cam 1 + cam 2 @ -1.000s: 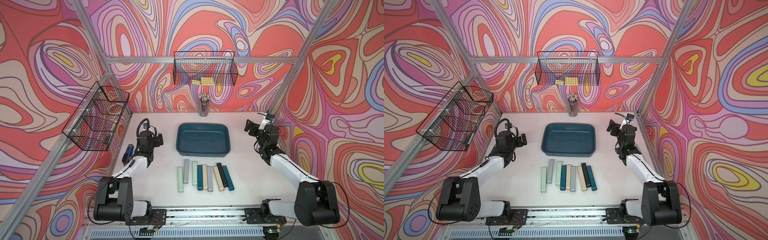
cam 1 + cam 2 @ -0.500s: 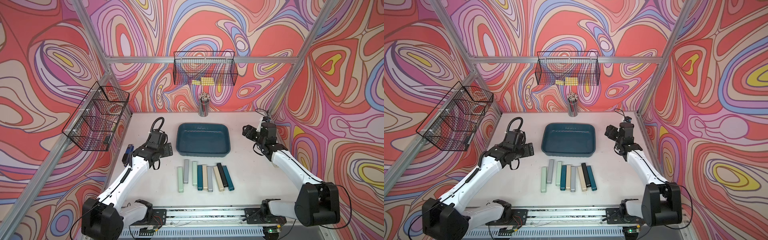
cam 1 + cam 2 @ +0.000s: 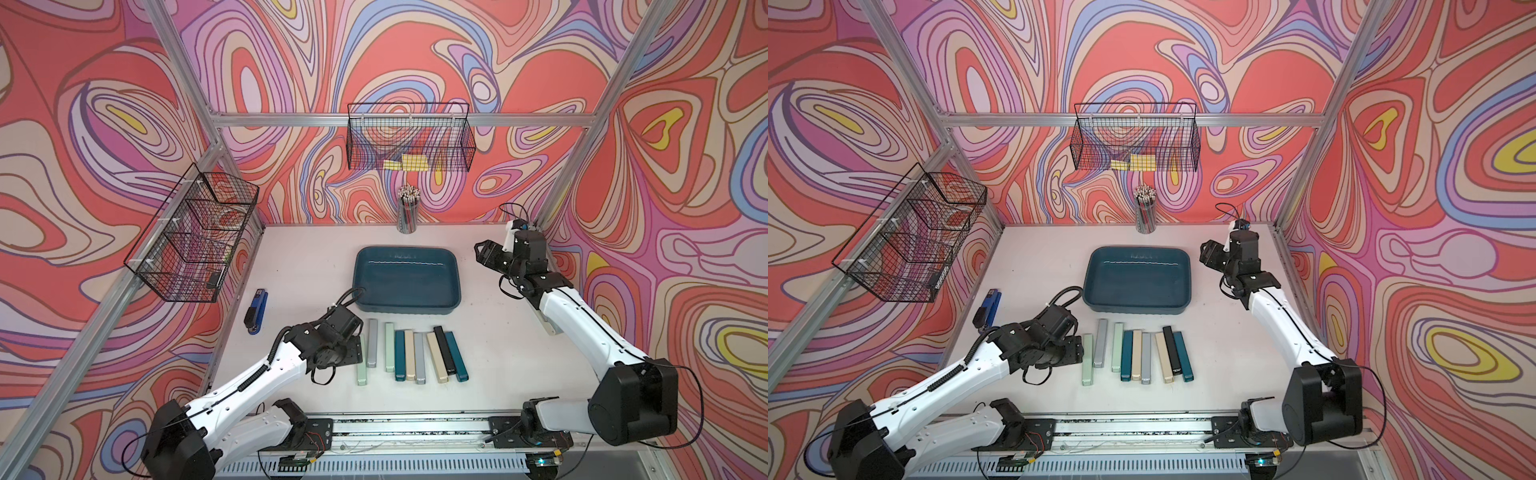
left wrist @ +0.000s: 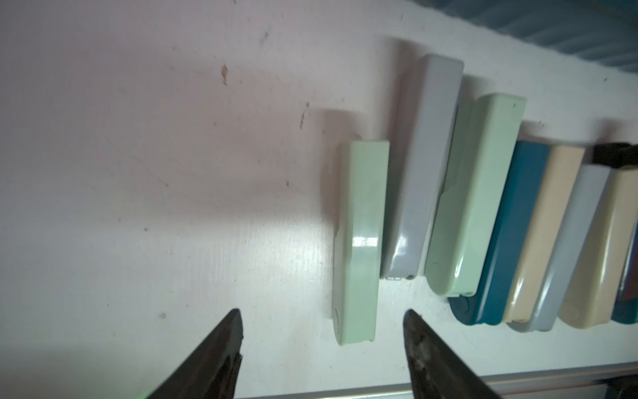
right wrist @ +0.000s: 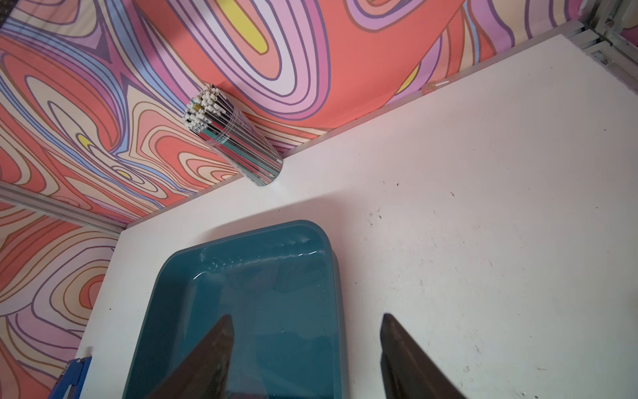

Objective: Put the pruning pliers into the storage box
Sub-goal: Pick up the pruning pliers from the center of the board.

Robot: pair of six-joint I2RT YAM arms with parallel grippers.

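Your left arm has swung away from the blue stapler (image 3: pixel 257 309) and now hangs over the left end of the pruning pliers (image 3: pixel 410 353), the row lying just in front of the storage box (image 3: pixel 405 307). Your left gripper (image 4: pixel 323 314) has narrowed from its widest but is still spread and empty. One finger (image 4: pixel 419 331) is right of the pale green case (image 4: pixel 359 241), the other over bare table left of it. That looks like the start of the first pick: all nine cases are still outside the box, and the box holds nothing. Your right gripper (image 5: pixel 306 317) has drifted closer to the box's far right corner, jaws likewise narrowed but apart and holding nothing. The pale green case lies flat, long axis running straight toward the box's front wall. Its squarer end faces the box and its rounded end points away, so the jaws span its narrow width.
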